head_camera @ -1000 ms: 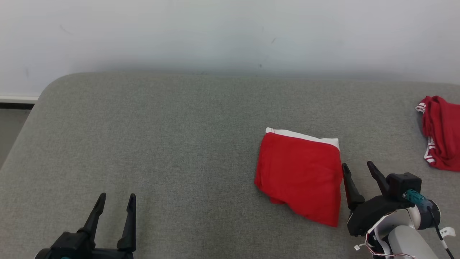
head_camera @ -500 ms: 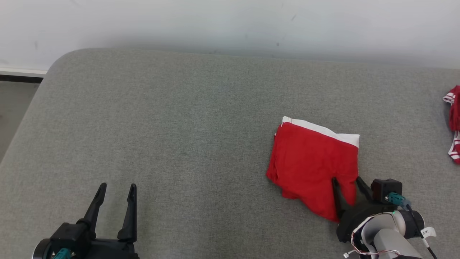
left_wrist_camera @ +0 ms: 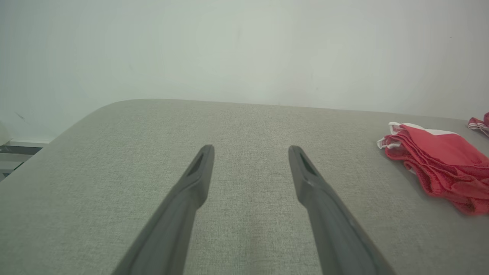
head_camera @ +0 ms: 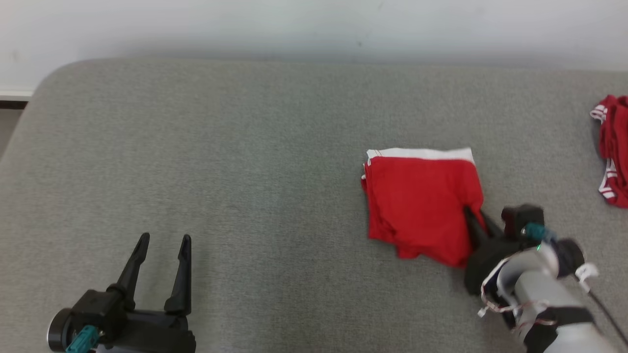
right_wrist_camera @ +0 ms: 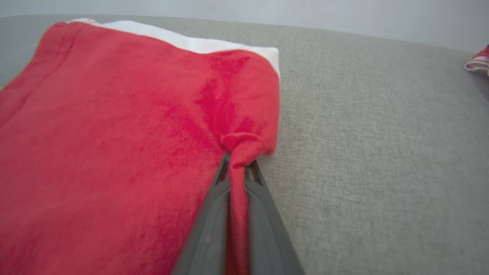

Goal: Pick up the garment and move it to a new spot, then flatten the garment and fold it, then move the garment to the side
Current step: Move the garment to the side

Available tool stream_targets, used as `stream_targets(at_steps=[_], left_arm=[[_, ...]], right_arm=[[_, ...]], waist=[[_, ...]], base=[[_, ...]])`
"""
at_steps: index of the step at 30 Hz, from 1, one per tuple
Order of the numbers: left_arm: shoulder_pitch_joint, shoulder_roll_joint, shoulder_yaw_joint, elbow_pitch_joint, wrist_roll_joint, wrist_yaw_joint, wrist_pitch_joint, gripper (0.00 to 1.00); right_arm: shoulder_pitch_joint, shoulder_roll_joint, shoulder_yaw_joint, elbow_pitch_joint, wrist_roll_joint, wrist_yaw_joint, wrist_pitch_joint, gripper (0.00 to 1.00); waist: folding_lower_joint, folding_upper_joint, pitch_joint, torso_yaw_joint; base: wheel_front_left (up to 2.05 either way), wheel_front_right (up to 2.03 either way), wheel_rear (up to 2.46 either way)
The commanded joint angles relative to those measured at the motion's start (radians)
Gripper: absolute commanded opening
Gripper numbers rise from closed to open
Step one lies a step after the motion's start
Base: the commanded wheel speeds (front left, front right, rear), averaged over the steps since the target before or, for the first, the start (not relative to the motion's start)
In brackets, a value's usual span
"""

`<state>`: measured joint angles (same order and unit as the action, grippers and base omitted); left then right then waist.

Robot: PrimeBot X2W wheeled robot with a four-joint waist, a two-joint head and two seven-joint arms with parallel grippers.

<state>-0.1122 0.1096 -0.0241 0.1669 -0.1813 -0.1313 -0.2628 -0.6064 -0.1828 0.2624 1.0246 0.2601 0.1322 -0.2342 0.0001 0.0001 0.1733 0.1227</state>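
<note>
The garment (head_camera: 417, 201) is a folded red piece with a white band along its far edge, lying right of centre on the grey padded surface (head_camera: 255, 162). My right gripper (head_camera: 475, 218) is shut on the garment's right edge. In the right wrist view the garment (right_wrist_camera: 114, 133) has a pinched fold of red cloth bunched between the closed fingers of that gripper (right_wrist_camera: 237, 166). My left gripper (head_camera: 164, 242) stands open at the lower left, well apart from the garment, with nothing between its fingers. The left wrist view has the open left gripper (left_wrist_camera: 250, 151) over bare surface and the garment (left_wrist_camera: 439, 164) at far right.
A second red garment with white stripes (head_camera: 613, 147) lies crumpled at the surface's far right edge. A pale wall (head_camera: 314, 24) runs behind the surface. The surface's rounded corner (head_camera: 44, 83) is at the upper left, with floor beyond it.
The right gripper went from open beside the garment's right edge to shut on that edge, and the garment has turned a little. The head camera shifted. The left gripper stayed open.
</note>
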Motion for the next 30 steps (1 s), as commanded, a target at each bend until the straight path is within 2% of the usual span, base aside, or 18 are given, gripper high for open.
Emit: stream_targets(at_steps=[1,7,12,20,30], left_arm=[[-0.021,0.004,-0.004,-0.009,-0.006,0.002,-0.002,1.00],[-0.069,0.024,-0.013,-0.039,-0.018,0.002,-0.001,1.00],[-0.116,0.047,-0.017,-0.081,-0.030,0.002,-0.001,1.00],[-0.143,0.097,-0.005,-0.158,-0.032,0.002,-0.001,1.00],[-0.102,0.173,0.021,-0.257,-0.031,0.002,-0.001,1.00]], right_arm=[[-0.033,-0.027,0.020,-0.006,-0.006,-0.003,0.001,0.00],[-0.148,-0.132,0.133,-0.060,0.006,-0.003,0.047,0.00],[-0.251,-0.230,0.189,-0.136,0.038,-0.003,0.085,0.00],[-0.363,-0.397,0.192,-0.290,0.088,-0.003,0.140,0.00],[-0.362,-0.557,0.097,-0.449,0.117,-0.003,0.234,0.00]], waist=[[-0.0001,-0.0001,0.040,-0.034],[-0.0001,-0.0001,0.146,-0.097],[-0.0001,-0.0001,0.258,-0.162],[-0.0001,-0.0001,0.397,-0.263],[-0.0001,-0.0001,0.476,-0.363]], base=[[0.00,0.00,0.00],[0.00,0.00,0.00],[0.00,0.00,0.00],[0.00,0.00,0.00],[0.00,0.00,0.00]])
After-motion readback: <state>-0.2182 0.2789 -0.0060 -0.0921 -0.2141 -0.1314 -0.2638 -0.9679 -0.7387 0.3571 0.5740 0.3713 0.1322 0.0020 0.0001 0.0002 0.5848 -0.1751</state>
